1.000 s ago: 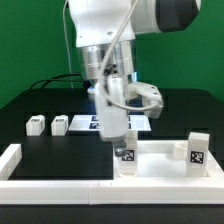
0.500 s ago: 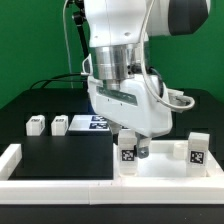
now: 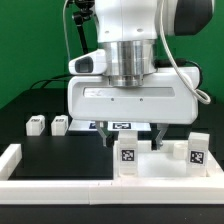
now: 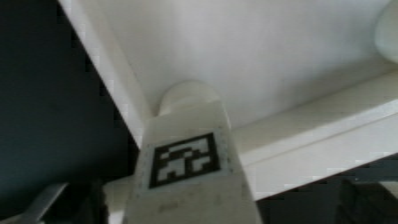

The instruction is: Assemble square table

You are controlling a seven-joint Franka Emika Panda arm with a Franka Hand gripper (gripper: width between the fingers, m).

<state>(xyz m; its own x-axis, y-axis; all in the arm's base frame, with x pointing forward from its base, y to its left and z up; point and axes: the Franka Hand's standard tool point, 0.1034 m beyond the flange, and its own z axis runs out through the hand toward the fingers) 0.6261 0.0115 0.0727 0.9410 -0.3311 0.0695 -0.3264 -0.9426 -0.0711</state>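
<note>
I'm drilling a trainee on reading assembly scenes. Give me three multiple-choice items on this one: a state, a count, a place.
1. The hand is: A open; B shut on a leg; C shut, empty.
2. Upright legs on the square table slab: A one; B two; C four.
3. The loose legs lie: A in the hand; B on the slab; C on the black table, exterior view's left.
Key: A, fingers wide apart, gripping nothing; B, two stand upright there; C, both lie off the slab.

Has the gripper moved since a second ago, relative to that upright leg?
Yes. The gripper has turned in place over the upright leg, now facing the camera broadside, and its fingers have spread apart.
</note>
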